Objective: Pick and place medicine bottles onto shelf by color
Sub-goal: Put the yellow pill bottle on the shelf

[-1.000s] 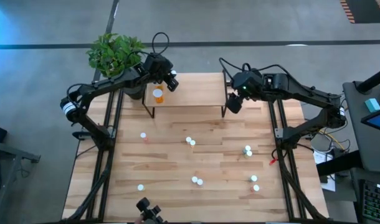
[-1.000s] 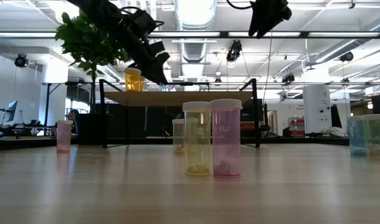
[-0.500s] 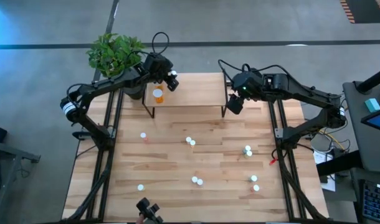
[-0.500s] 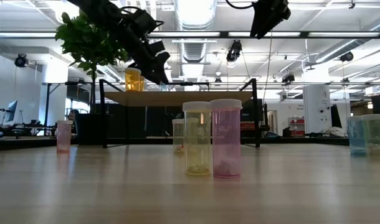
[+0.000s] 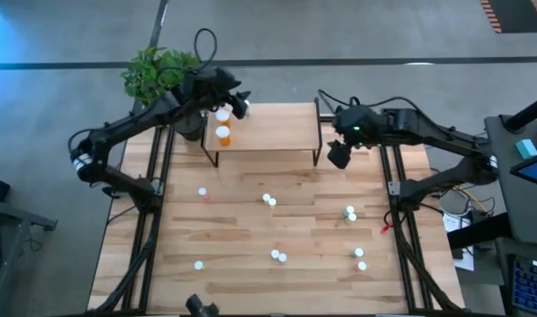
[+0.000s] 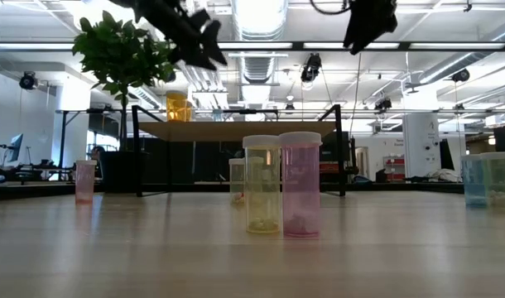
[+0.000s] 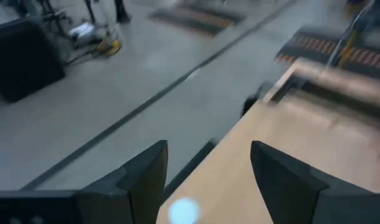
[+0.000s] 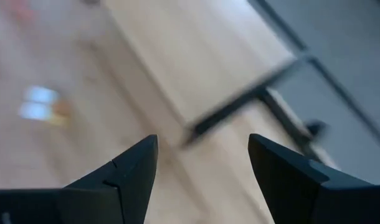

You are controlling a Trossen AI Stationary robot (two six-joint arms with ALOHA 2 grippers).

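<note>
With both orange bottles standing on the shelf, the left gripper and right gripper hung spread and empty, and the sound move seemed a straight-down reach over another loose bottle.

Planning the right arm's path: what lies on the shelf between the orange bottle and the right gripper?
Nothing: in the high view the shelf is bare board from the orange bottle across to the open right gripper off its right end.
</note>
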